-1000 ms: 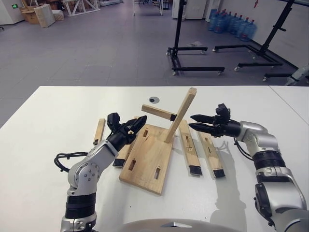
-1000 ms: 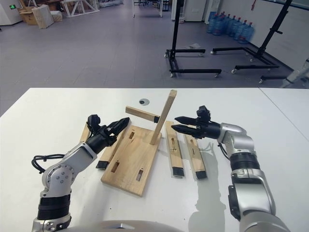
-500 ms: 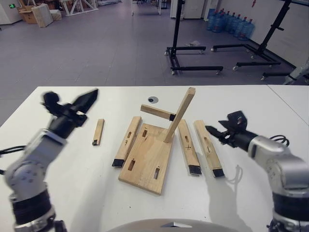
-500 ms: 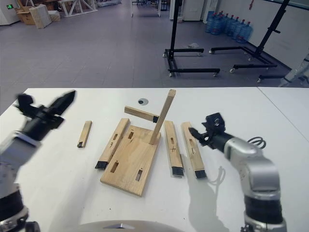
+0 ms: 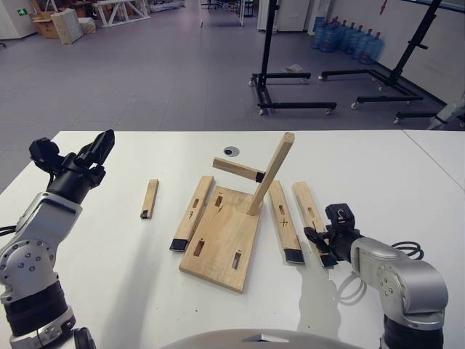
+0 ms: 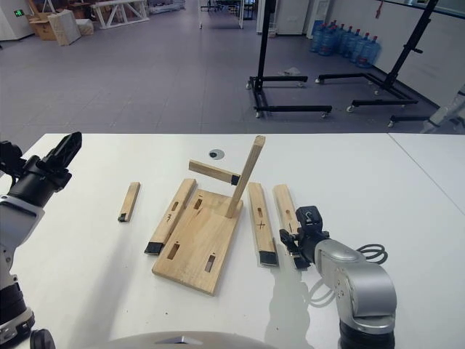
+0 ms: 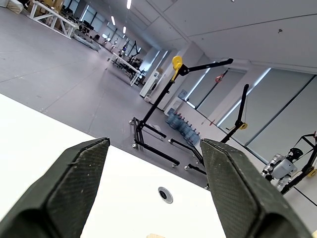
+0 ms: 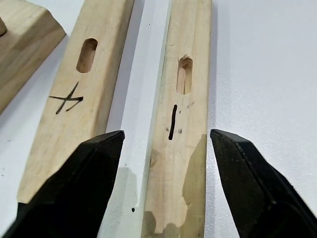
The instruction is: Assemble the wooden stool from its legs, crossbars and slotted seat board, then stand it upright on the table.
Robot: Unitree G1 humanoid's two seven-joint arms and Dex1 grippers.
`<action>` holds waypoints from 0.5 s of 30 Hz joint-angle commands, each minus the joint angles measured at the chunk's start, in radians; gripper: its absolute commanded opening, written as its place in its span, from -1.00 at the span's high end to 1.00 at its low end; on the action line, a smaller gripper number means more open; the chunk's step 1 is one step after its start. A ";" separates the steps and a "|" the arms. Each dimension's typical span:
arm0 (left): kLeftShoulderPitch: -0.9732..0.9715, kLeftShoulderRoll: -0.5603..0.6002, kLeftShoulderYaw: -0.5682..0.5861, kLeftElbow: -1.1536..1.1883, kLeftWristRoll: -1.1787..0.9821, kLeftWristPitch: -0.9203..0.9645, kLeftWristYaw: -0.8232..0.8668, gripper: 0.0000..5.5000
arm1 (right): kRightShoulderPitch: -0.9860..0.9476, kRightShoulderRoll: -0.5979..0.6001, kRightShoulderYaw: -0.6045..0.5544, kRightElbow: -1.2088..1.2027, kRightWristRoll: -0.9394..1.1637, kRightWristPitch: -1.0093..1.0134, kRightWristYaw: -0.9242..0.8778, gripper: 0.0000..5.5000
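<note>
The slotted seat board [image 5: 221, 236] lies flat mid-table. One leg [image 5: 272, 173] stands tilted in it, with a crossbar [image 5: 238, 169] sticking out to its left. A loose leg [image 5: 192, 211] lies left of the board, and two more [image 5: 282, 220] [image 5: 311, 218] lie to its right. A short crossbar [image 5: 149, 198] lies farther left. My left gripper [image 5: 102, 142] is open, raised over the table's left side, far from the parts. My right gripper [image 8: 166, 183] is open, low over the near end of the rightmost leg [image 8: 179, 124], its fingers either side of it.
A round grommet hole [image 5: 231, 150] sits in the table behind the board. A black cable [image 5: 407, 251] loops beside my right arm. Another white table [image 5: 443, 145] adjoins on the right. Black wheeled stands [image 5: 294, 102] are on the floor beyond.
My left arm has swung away from the board to the far left and risen. My right gripper has pulled back from the upright leg and dropped to the near end of the rightmost leg.
</note>
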 commanded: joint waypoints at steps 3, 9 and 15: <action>0.014 0.003 -0.031 -0.004 0.028 -0.004 -0.007 -0.22 | 0.012 -0.024 0.043 0.029 -0.031 -0.016 -0.020 -0.16; 0.016 -0.001 -0.054 -0.002 0.046 -0.010 -0.014 -0.22 | 0.032 -0.015 0.095 0.071 -0.051 -0.065 -0.033 -0.16; 0.014 -0.011 -0.074 -0.002 0.057 -0.015 -0.011 -0.22 | 0.060 0.001 0.095 0.118 -0.074 -0.079 -0.049 0.02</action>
